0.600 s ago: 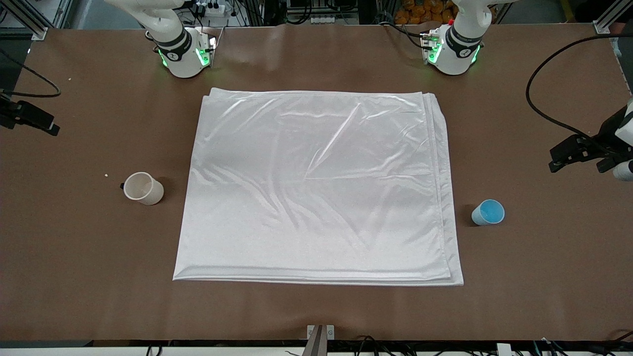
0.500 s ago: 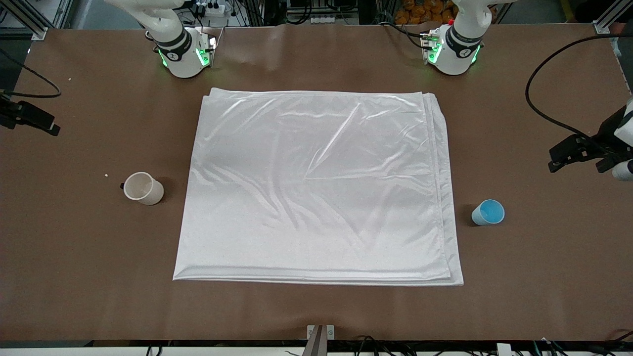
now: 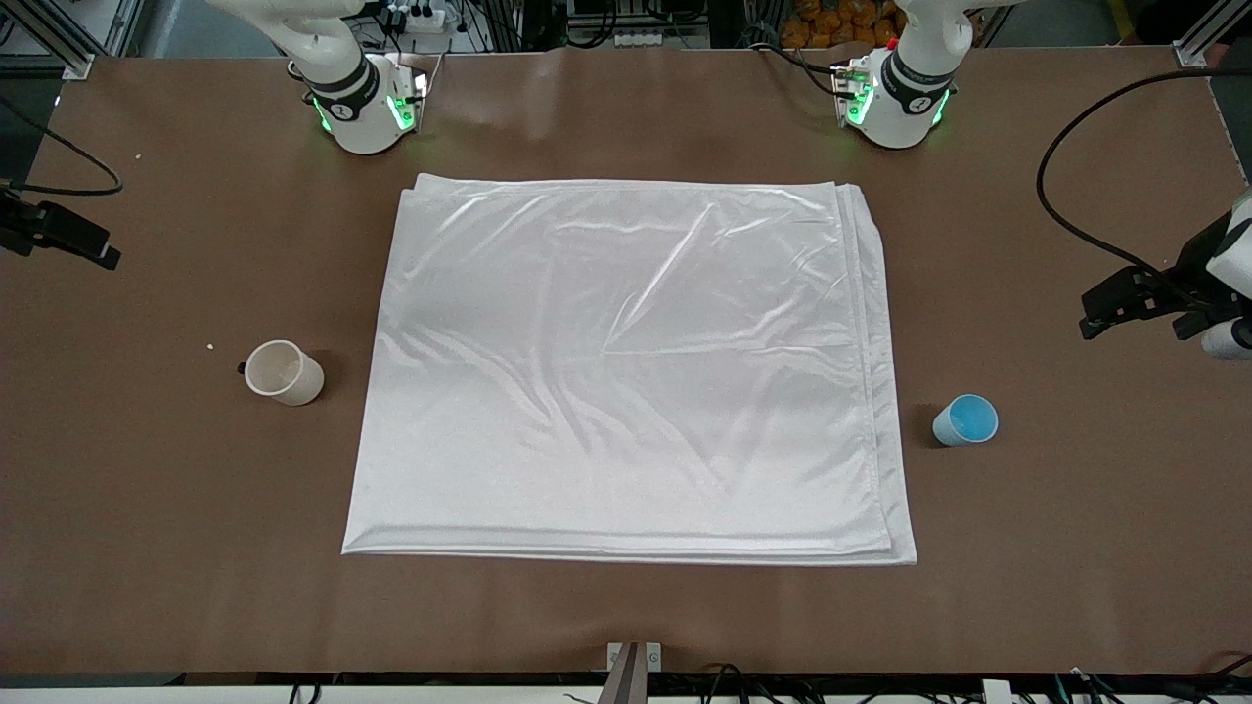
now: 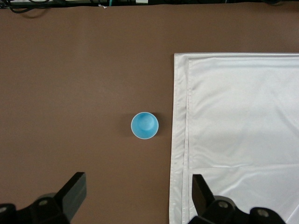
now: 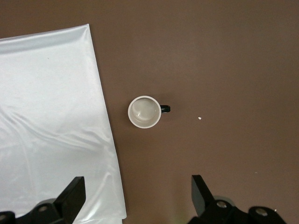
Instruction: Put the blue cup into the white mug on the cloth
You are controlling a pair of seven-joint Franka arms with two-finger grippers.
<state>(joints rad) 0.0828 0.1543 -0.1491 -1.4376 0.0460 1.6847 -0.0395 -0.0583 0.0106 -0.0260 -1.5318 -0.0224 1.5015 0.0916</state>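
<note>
Blue cup [image 4: 145, 125] stands upright (on bare table) beneath the wide-open, empty left end effector [image 4: 136, 198].

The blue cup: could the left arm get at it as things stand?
Probably yes. The blue cup stands alone on the bare table beside the cloth; the left gripper hangs open above it.

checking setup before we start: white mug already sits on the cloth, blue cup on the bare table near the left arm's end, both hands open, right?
Not quite. The white mug is not on the cloth; the front view shows it on the bare table beside the cloth, toward the right arm's end. The rest holds: the blue cup stands on bare table, and the left hand and right hand are open.
</note>
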